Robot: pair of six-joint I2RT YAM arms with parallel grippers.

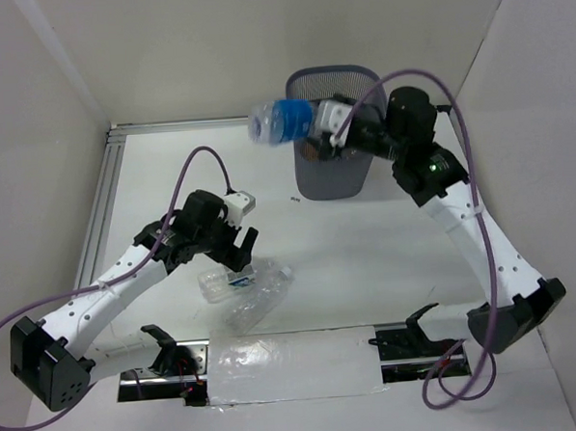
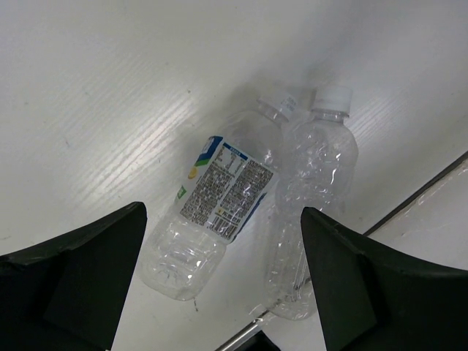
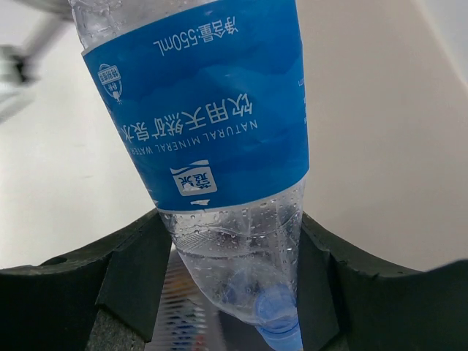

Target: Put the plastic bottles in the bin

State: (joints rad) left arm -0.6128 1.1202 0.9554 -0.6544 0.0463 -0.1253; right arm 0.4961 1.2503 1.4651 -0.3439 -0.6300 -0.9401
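The job is not finished. The bin (image 1: 334, 179) stands at the 12 o'clock end of the table (image 1: 414, 228). I cannot tell if any bottles are inside it. One blue-label bottle (image 1: 278, 119) is up in the air at the bin's 10 o'clock rim, not dropped in yet. The right gripper (image 1: 320, 127) is clamped on its neck end, fingers partly closed around it. Two more wait on the table at about 8 o'clock: a bottle with a white label (image 2: 219, 197) and a clear bottle (image 2: 314, 190), lying close together. The left gripper (image 1: 233, 240) hangs over them with its fingers wide apart, touching nothing.
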